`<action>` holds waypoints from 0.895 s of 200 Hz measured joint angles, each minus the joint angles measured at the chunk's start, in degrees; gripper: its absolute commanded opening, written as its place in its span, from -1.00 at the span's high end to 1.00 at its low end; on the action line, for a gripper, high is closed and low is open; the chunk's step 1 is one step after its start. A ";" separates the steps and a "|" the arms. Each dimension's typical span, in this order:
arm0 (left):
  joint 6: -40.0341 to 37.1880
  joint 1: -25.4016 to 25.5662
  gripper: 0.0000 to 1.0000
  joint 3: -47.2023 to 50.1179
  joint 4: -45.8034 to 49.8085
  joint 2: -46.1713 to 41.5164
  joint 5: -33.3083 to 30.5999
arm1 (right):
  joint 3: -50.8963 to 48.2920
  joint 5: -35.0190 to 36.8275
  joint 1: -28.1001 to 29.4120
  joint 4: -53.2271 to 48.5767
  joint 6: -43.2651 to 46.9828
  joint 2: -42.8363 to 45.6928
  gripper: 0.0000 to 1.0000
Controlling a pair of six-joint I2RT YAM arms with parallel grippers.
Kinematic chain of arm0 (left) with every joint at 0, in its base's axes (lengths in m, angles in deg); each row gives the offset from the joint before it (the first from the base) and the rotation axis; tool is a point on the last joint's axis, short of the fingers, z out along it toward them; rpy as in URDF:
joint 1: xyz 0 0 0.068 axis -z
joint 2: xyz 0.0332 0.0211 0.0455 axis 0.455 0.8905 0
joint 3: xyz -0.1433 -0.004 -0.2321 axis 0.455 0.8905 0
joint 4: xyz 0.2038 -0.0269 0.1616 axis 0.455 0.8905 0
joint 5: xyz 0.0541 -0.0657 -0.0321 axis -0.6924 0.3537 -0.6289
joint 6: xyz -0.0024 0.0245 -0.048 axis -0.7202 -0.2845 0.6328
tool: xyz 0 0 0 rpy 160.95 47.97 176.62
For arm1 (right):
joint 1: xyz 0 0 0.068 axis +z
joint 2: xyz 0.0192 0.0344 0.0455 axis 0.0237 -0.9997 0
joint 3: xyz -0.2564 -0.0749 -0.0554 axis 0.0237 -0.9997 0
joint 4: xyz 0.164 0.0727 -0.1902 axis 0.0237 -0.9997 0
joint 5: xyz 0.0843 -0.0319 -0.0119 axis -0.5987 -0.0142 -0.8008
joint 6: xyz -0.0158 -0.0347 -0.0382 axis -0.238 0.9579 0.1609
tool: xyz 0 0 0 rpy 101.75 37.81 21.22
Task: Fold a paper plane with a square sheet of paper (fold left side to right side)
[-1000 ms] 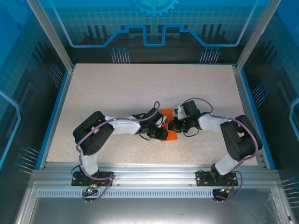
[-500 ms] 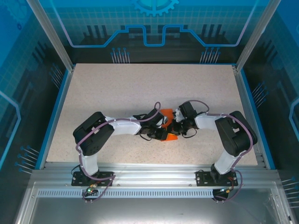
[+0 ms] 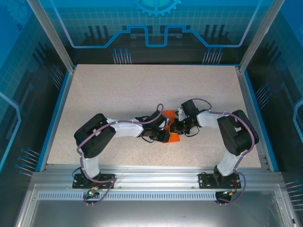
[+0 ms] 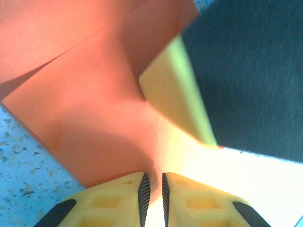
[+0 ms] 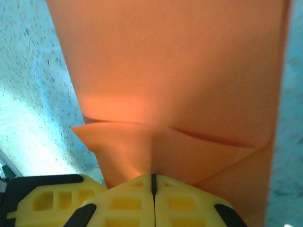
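The square sheet of paper (image 3: 173,138) is bright orange, creased and partly folded, lying at the table's middle front between my two grippers. My left gripper (image 3: 165,135) comes at it from the left. In the left wrist view the paper (image 4: 94,109) runs into the narrow slit between the left gripper's (image 4: 153,182) jaws, which are slightly open. My right gripper (image 3: 176,127) meets the sheet from the right. In the right wrist view its jaws (image 5: 152,178) are pressed together where a raised crease of paper (image 5: 180,71) ends. One right finger (image 4: 177,94) lies across the sheet.
The speckled beige table (image 3: 142,85) has a blue rim and metal posts at its corners. Both arms bend inward, with their wrists nearly touching over the paper. Bare tabletop lies behind and to either side.
The right arm has swung left, bringing its gripper closer to the left one. Less orange paper shows between them. The left jaws have narrowed slightly.
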 measured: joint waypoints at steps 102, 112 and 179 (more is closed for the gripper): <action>-0.02 0.22 0.56 0.55 -0.52 -0.39 -0.44 | 3.56 -0.42 -5.46 -3.32 3.91 -2.38 0.89; 0.00 0.24 0.56 0.72 -0.72 -0.50 -0.46 | 3.98 -0.50 -5.68 -3.72 4.22 -2.69 0.89; -0.66 0.46 0.49 0.76 1.33 -1.84 -0.76 | 4.85 -1.25 -5.99 -4.68 4.50 -3.48 0.89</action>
